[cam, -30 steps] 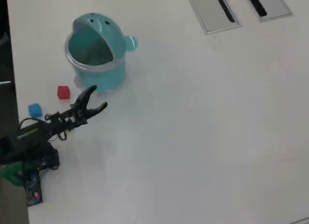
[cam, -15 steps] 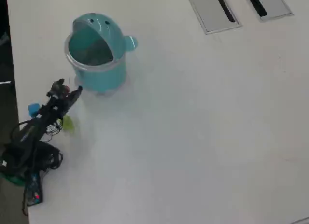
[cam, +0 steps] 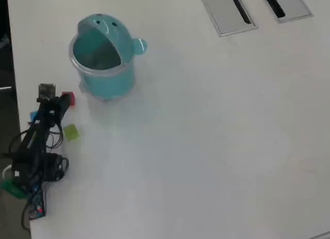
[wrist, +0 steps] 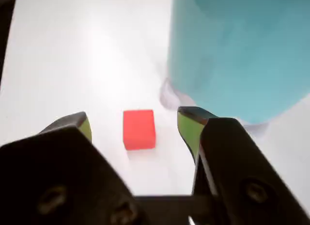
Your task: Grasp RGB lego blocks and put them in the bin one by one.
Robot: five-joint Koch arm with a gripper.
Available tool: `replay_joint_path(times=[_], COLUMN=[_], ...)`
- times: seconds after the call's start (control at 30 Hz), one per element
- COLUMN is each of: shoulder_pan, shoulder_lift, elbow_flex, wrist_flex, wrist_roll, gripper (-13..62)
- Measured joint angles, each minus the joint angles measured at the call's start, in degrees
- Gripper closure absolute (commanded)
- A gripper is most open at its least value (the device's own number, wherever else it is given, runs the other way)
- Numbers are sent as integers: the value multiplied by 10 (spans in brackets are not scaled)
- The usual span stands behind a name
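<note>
My gripper [wrist: 133, 120] is spread wide, one jaw on each side of the red block [wrist: 139, 129]. In the wrist view the block sits on the white table [wrist: 72, 50], centred in the gap and clear of both green-lined pads [wrist: 189, 128]. Nothing is gripped yet.

The teal bin [wrist: 242, 50] fills the upper right of the wrist view. Its base stands just beyond my right-hand jaw as that view shows it. In the overhead view the bin [cam: 105, 53] stands upright with its opening facing my arm, and my gripper [cam: 58, 101] is beside it. The red block [cam: 69, 98] peeks out next to the gripper. The yellow-green block [cam: 70, 132] lies near my arm, apart from the red one. The blue block [cam: 34, 116] is mostly hidden behind the arm.

I judge these risks from here:
- The jaw nearest the bin has little room, so any sideways drift could knock the bin's base and shove it.
- I cannot tell how high my tips hang above the table. Closing too high could pinch only the block's top edge and flick it away.
- Closing off-centre could push the block along the smooth table instead of gripping it.
- My arm lies close to the other two blocks and could scatter them on a careless swing.
</note>
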Motion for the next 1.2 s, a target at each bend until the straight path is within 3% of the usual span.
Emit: replay_joint_path(times=[0.43, 0.97, 1.2], shoulder_pan=[-24, -18, -21], shoulder_lift=[-221, -346, -359], elbow_flex=[-23, -65, -76], wrist_flex=[-79, -142, -159], wrist_roll=[-11, -15, -13], gripper=[190, 207, 365])
